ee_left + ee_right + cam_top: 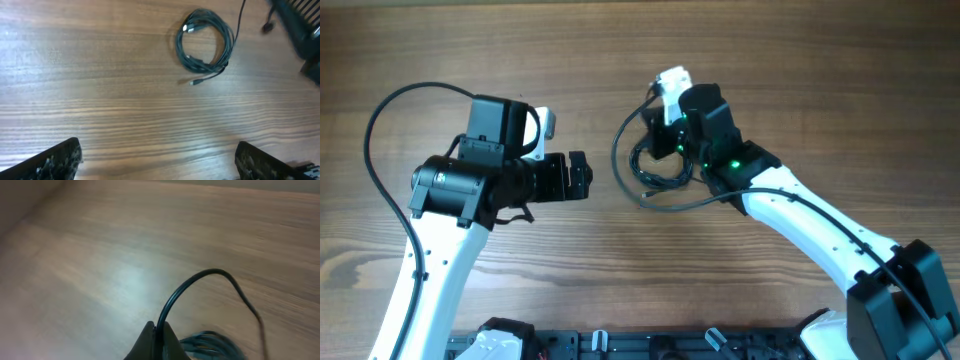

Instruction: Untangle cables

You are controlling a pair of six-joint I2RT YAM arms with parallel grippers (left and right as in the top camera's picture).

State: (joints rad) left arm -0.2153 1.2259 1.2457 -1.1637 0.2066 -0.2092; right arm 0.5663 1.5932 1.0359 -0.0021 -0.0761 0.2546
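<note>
There are the cables, a loose dark coil lying flat on the wooden desk, with one small plug end poking out of the bundle. At the coil's edge, the right gripper has its jaws pinched tight on a single strand, which arches up from the tips. The left gripper hovers well apart from the coil, jaws spread wide, holding nothing.

Left gripper jaws wide apart; right gripper clamped on cable
</note>
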